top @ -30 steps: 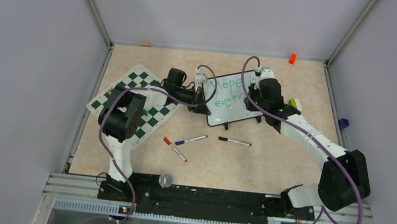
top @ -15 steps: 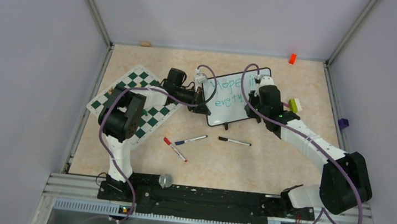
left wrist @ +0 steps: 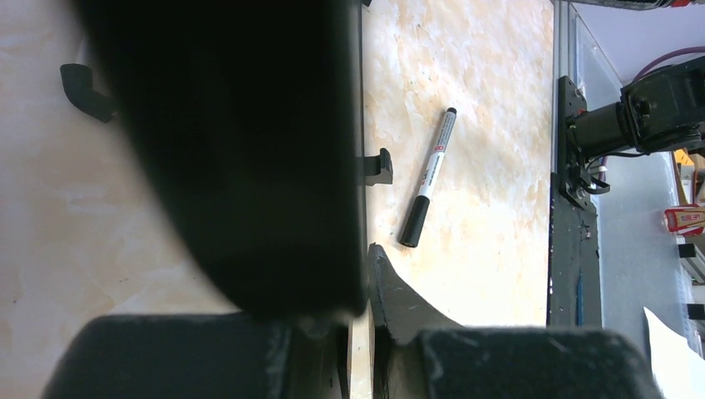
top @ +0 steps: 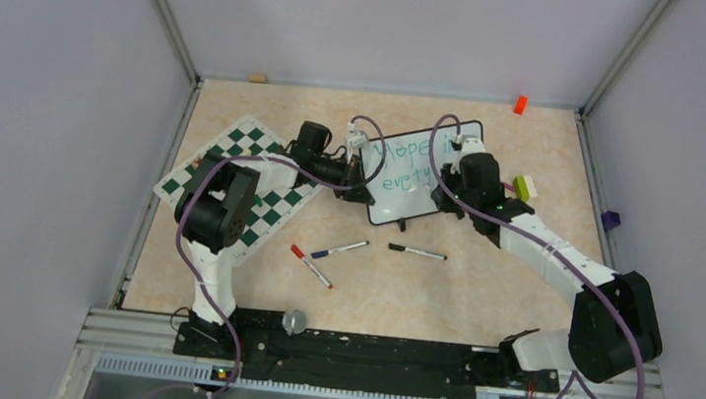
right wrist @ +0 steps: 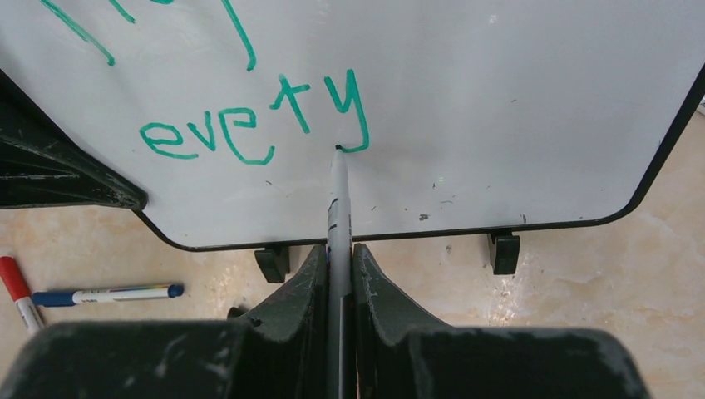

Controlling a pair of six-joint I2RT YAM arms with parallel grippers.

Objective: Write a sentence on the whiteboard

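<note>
Underneath everything, a table [top: 477, 302], with a chess mat [top: 249, 135] on its left side. Propped on two small feet at the far middle, leaning back: the whiteboard [top: 420, 203]. Probably light and stiff, with a slick face, so likely to skate or tip under a pen's push. Best pinched by the thin frame at a side edge, never on the writing face. Held just so by the left gripper [left wrist: 362, 332], fingers nearly together and clamped on the board's left edge. Closed likewise, the right gripper [right wrist: 338, 283], nipping a marker [right wrist: 337, 199] with its tip touching the board at the tail of the "y". Calls for light pressure only; harder, and likely to shove the board back. Showing of the sentence [right wrist: 249, 133]: an upper line, cut off in the wrist view, then "evety" in green. Lying loose nearer the bases, apart from the board: a black pen [top: 417, 252], a blue pen [top: 339, 250], a red pen [top: 310, 265].
</note>
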